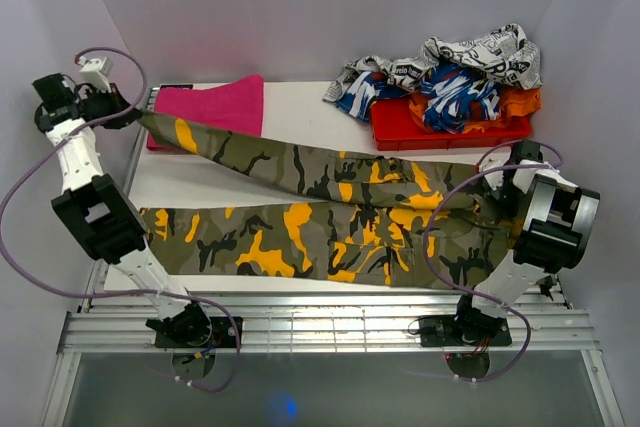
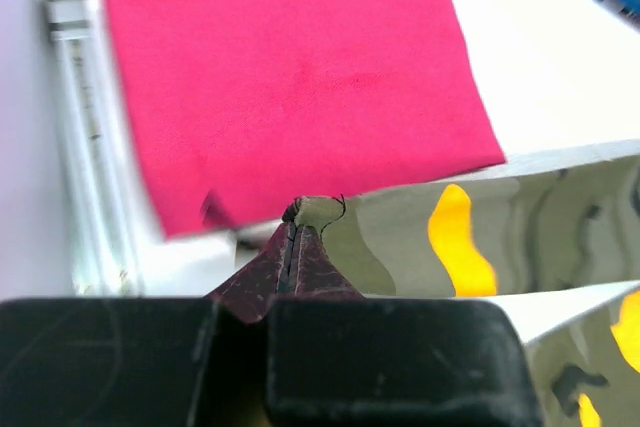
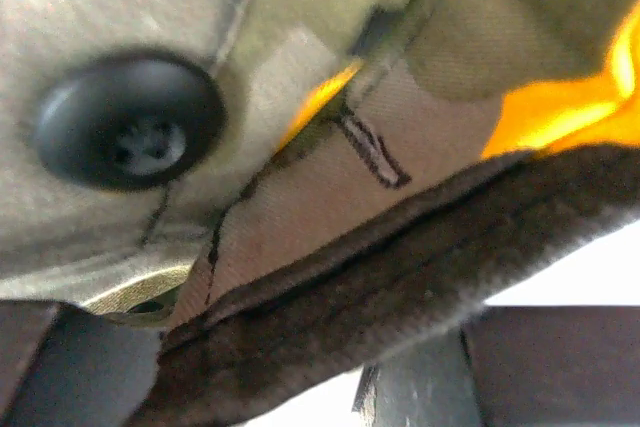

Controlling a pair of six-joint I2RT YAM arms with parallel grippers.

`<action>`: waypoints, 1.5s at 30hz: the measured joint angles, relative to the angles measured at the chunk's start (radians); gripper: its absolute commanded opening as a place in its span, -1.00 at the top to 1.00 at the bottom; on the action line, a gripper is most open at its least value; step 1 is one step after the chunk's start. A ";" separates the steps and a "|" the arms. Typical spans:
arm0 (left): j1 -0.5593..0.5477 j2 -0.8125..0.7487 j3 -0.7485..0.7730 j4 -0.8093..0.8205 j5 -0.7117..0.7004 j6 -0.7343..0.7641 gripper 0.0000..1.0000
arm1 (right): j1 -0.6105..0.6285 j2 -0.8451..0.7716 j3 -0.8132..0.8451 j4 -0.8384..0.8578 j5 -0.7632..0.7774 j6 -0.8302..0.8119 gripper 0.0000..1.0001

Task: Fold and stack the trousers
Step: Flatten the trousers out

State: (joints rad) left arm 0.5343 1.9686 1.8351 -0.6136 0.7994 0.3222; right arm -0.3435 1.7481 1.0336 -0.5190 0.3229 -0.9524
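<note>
The camouflage trousers (image 1: 330, 232) lie spread across the white table, waist at the right and both legs running left. The upper leg stretches up to the far left corner, where my left gripper (image 1: 135, 119) is. In the left wrist view that gripper (image 2: 292, 230) is shut on the olive hem of the trousers (image 2: 400, 247), with a tuft of cloth poking out past the tips. My right gripper (image 1: 497, 187) sits at the waist. Its wrist view is filled by the waistband (image 3: 330, 177) and a dark button (image 3: 128, 135). Cloth drapes over the jaws and hides how they stand.
A pink cloth (image 1: 215, 107) lies folded at the back left, just beyond the held hem (image 2: 300, 77). At the back right a red tray (image 1: 400, 132) holds a heap with a newsprint garment (image 1: 480, 52), a blue-and-white one (image 1: 455, 87) and an orange one (image 1: 520, 102). A metal rail (image 1: 330, 322) runs along the near edge.
</note>
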 measured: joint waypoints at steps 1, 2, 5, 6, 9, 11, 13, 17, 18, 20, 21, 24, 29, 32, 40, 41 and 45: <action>0.021 -0.049 -0.027 -0.003 0.005 -0.003 1.00 | -0.005 -0.003 -0.006 0.008 0.000 -0.008 0.24; 0.045 -0.099 -0.051 -0.005 0.013 -0.006 1.00 | -0.013 -0.006 -0.011 0.019 0.000 -0.020 0.24; 0.123 -0.238 -0.127 -0.016 0.044 -0.005 1.00 | -0.039 -0.011 -0.016 0.032 -0.011 -0.051 0.24; 0.150 -0.281 -0.153 -0.027 0.060 0.002 1.00 | -0.050 -0.015 -0.017 0.035 -0.022 -0.064 0.24; 0.225 -0.411 -0.220 -0.089 0.110 0.048 1.00 | -0.080 -0.034 -0.027 0.042 -0.055 -0.101 0.24; 0.259 -0.497 -0.272 -0.124 0.126 0.091 1.00 | -0.103 -0.055 -0.045 0.047 -0.069 -0.133 0.25; 0.284 -0.594 -0.332 -0.157 0.129 0.149 1.00 | -0.126 -0.081 -0.071 0.051 -0.084 -0.171 0.26; 0.295 -0.746 -0.453 -0.198 0.121 0.236 1.00 | -0.161 -0.151 -0.119 0.003 -0.122 -0.251 0.19; 0.293 -0.758 -0.477 -0.203 0.117 0.249 1.00 | -0.166 -0.169 -0.122 -0.024 -0.137 -0.265 0.14; 0.291 -0.749 -0.509 -0.202 0.100 0.266 1.00 | -0.167 -0.199 -0.115 -0.089 -0.180 -0.284 0.09; 0.291 -0.725 -0.521 -0.197 0.088 0.273 1.00 | -0.167 -0.205 -0.097 -0.130 -0.210 -0.285 0.05; 0.294 -0.595 -0.529 -0.181 0.051 0.285 1.00 | -0.166 -0.180 0.048 -0.264 -0.317 -0.258 -0.04; 0.294 -0.387 -0.486 -0.204 0.030 0.298 1.00 | -0.155 -0.056 0.401 -0.360 -0.478 -0.200 -0.05; 0.288 -0.322 -0.421 -0.215 0.027 0.299 1.00 | -0.142 0.012 0.506 -0.365 -0.535 -0.159 -0.11; 0.253 -0.272 -0.297 -0.218 0.027 0.283 1.00 | -0.115 0.233 0.555 -0.337 -0.578 0.041 -0.25; 0.250 -0.270 -0.297 -0.217 0.026 0.283 1.00 | -0.113 0.246 0.546 -0.315 -0.570 0.073 -0.29; 0.236 -0.254 -0.297 -0.217 0.010 0.283 1.00 | -0.100 0.256 0.500 -0.240 -0.542 0.172 -0.32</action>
State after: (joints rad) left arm 0.7704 1.7142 1.5383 -0.8307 0.8093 0.6052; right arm -0.4438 2.0037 1.5341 -0.7586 -0.2195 -0.7803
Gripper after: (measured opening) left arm 0.020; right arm 0.650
